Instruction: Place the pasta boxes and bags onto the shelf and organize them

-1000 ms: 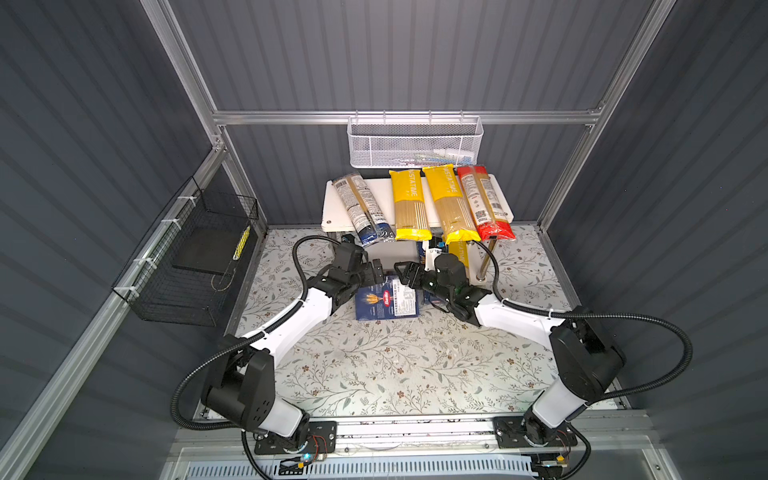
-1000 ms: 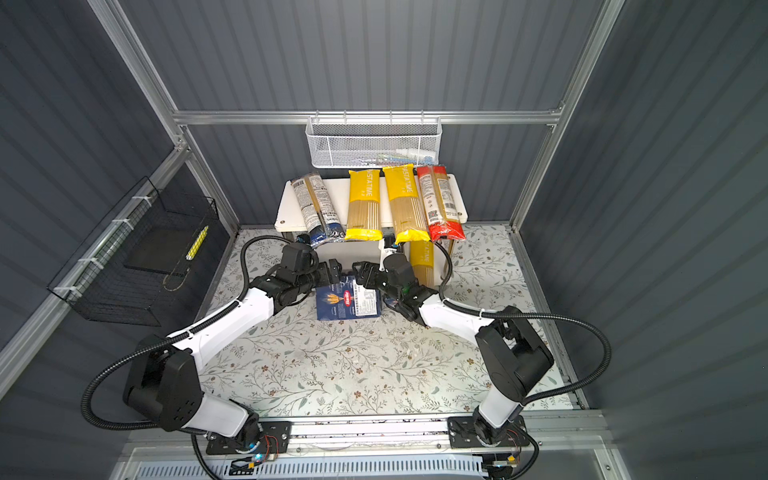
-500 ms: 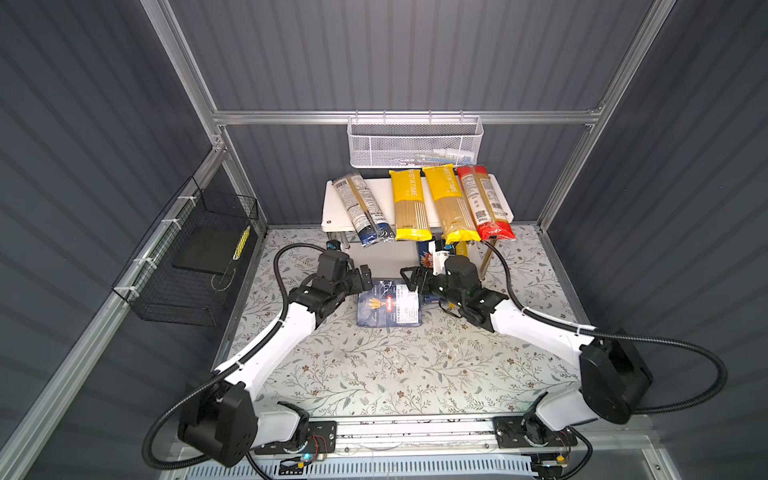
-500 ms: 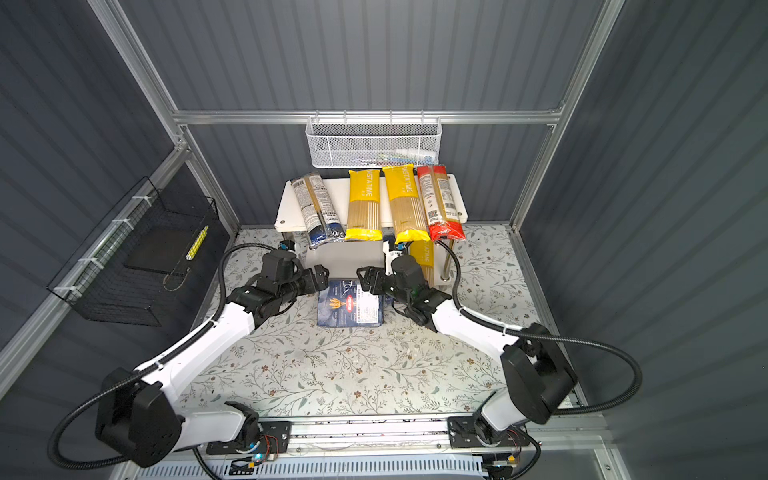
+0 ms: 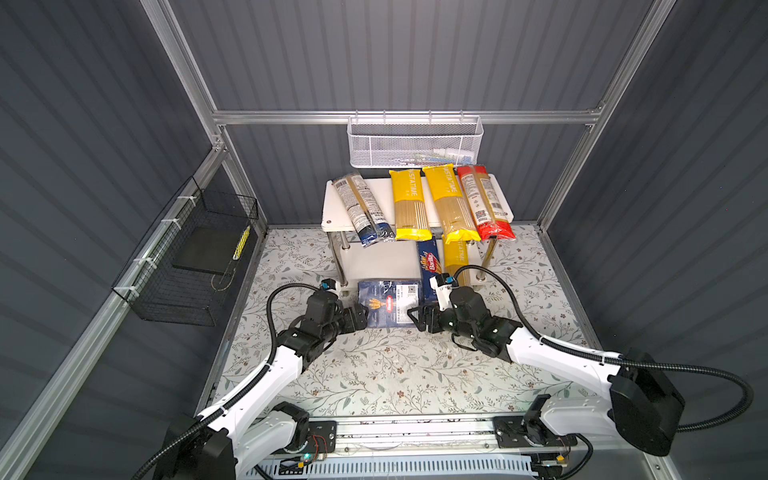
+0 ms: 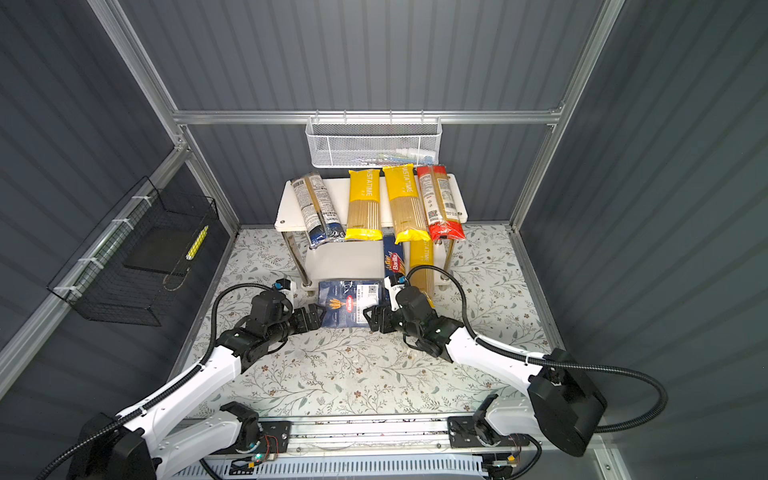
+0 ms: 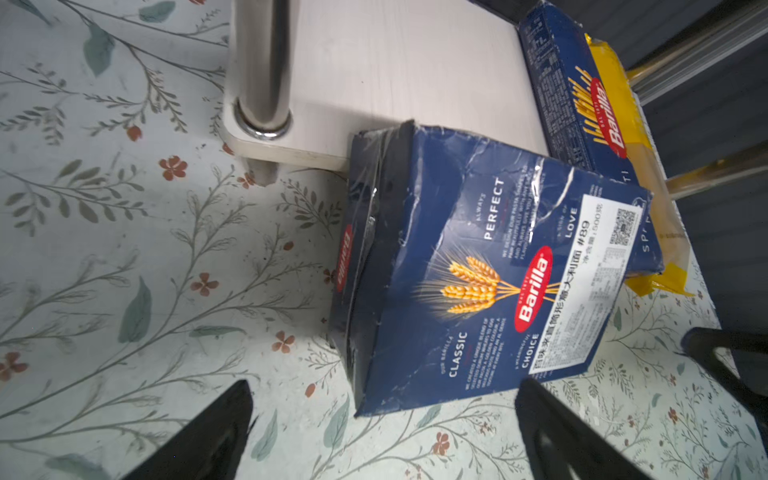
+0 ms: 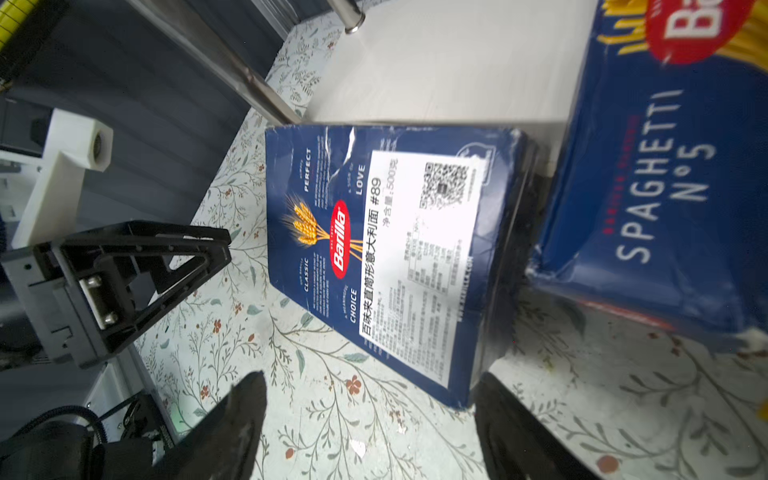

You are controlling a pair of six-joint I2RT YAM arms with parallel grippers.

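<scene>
The wide flat Barilla box point(image 5: 390, 302) point(image 6: 350, 302) point(image 7: 490, 270) point(image 8: 374, 249) lies on the table with its far end against the shelf's lower board point(image 5: 378, 262). My left gripper point(image 5: 359, 318) point(image 7: 384, 388) is open at its near left corner. My right gripper point(image 5: 417, 320) point(image 8: 370, 380) is open at its near right corner. Neither holds it. The narrow spaghetti box point(image 5: 430, 262) point(image 8: 656, 187) and a yellow bag point(image 5: 457, 262) lie on the lower board. On the top board point(image 5: 336, 203) lie a navy-ended bag point(image 5: 363, 212), two yellow bags point(image 5: 409, 208) and a red-ended bag point(image 5: 484, 203).
A white mesh basket point(image 5: 415, 145) hangs on the back rail above the shelf. A black wire basket point(image 5: 195, 266) hangs on the left wall. Chrome shelf posts point(image 7: 262, 62) stand close to the wide box. Floral cloth point(image 5: 395, 365) covers the table.
Both grippers have drawn back from beside the wide box toward the table's front and now sit at its near corners. The box has barely moved.
</scene>
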